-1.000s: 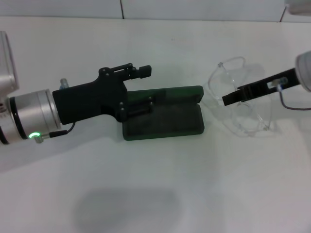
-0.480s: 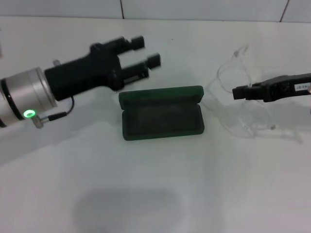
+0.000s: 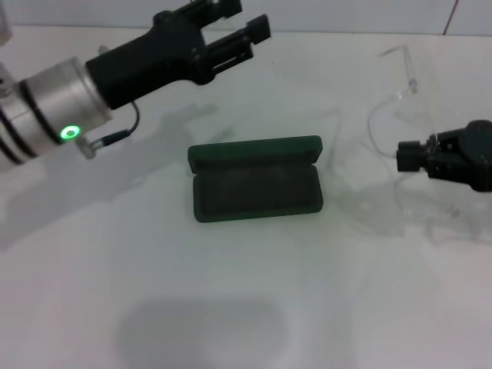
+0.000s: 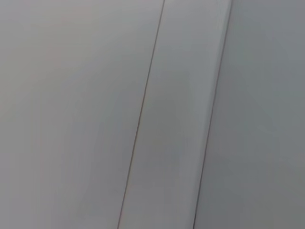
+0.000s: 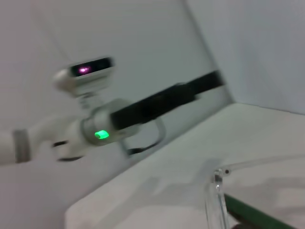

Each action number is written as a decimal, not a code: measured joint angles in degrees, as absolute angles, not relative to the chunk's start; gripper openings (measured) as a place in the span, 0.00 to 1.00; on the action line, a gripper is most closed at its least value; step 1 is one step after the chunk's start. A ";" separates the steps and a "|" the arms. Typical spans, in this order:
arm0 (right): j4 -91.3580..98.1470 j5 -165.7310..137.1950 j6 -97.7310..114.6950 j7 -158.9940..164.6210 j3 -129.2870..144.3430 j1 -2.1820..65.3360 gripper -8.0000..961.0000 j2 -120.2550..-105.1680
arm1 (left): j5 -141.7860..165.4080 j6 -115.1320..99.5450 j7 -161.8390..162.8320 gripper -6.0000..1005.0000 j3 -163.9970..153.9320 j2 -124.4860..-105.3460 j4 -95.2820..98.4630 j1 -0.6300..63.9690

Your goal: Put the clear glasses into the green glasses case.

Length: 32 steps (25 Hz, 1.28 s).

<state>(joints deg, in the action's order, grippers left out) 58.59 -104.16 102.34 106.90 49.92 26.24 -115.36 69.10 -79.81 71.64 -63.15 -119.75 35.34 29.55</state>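
The green glasses case (image 3: 257, 188) lies open in the middle of the white table, its lid (image 3: 255, 151) standing up at the far side and its dark lining empty. To its right, my right gripper (image 3: 407, 156) is shut on the clear glasses (image 3: 392, 100). They hang tilted above the table, with one thin arm (image 3: 406, 63) pointing up. In the right wrist view a clear glasses arm (image 5: 217, 200) and the case edge (image 5: 252, 215) show. My left gripper (image 3: 244, 19) is raised behind and left of the case, open and holding nothing.
The white table (image 3: 231, 307) runs to a pale wall at the back. The right wrist view shows my left arm (image 5: 143, 112) with its green light and wrist camera. Only a grey panelled surface (image 4: 152, 114) shows in the left wrist view.
My left gripper rose up and back. The right gripper lifted the glasses off the table and drew a little to the right.
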 joint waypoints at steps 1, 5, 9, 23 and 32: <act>58.59 -104.14 103.24 106.35 49.86 26.28 0.14 -115.34 | 68.92 -79.50 71.50 0.67 -63.16 -119.77 34.53 30.60; 58.59 -104.07 108.29 104.22 49.80 26.66 0.14 -115.31 | 68.76 -79.23 69.52 0.67 -63.57 -119.96 29.32 35.89; 58.60 -103.83 111.24 103.76 49.88 26.72 0.14 -115.41 | 68.50 -79.20 66.99 0.67 -65.09 -120.35 24.34 40.75; 58.51 -101.49 114.58 103.56 49.72 26.48 0.13 -115.36 | 64.71 -79.79 63.42 0.67 -80.50 -120.67 22.71 41.61; 58.60 -100.80 116.93 103.54 49.14 26.28 0.13 -115.22 | 53.85 -79.48 59.11 0.67 -85.69 -120.50 22.90 38.02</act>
<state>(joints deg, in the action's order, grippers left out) 58.60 -100.80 116.93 103.54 49.14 26.28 -115.22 53.85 -79.48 59.11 -85.69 -120.50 22.90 38.02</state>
